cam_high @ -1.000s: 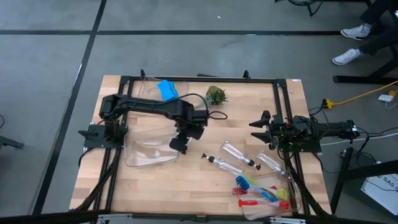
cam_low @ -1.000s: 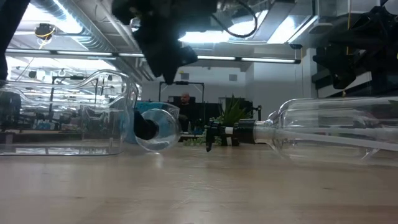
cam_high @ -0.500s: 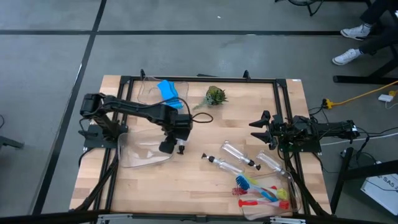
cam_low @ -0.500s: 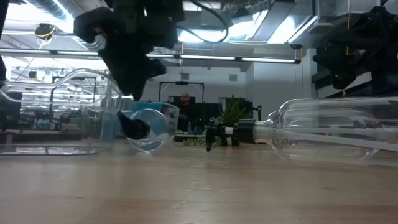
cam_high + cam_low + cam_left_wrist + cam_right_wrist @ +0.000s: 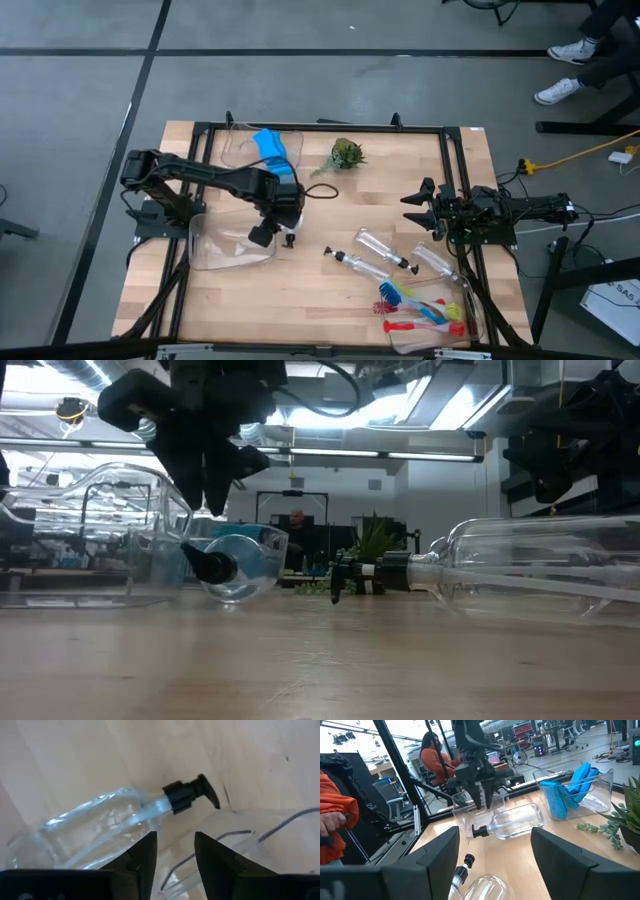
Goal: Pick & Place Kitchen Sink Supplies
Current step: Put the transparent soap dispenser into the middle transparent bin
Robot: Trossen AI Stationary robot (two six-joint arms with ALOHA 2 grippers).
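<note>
A clear bottle [image 5: 95,827] with a black pump top [image 5: 192,795] lies on its side on the table beside a clear bin [image 5: 225,245]. It also shows in the low view [image 5: 240,565] and the right wrist view [image 5: 517,822]. My left gripper [image 5: 208,505] hangs nearly shut just above it, fingers pointing down, touching nothing; it also shows in the high view [image 5: 262,236]. Three more bottles [image 5: 385,250] and the red, blue and yellow-green brushes [image 5: 420,310] lie at the near right. A blue sponge [image 5: 270,145] lies in a far bin. My right gripper [image 5: 418,210] waits open at the right edge.
A small green plant [image 5: 347,153] stands at the far middle. A black frame [image 5: 320,127] runs round the table. People sit in the room beyond the table [image 5: 432,757]. Bare wood lies at the near left and in the middle.
My left gripper has gone toward the table's left edge, staying above the lying bottle. The near clear bin has slid toward the left edge with it, and the bottle has shifted a little to the left.
</note>
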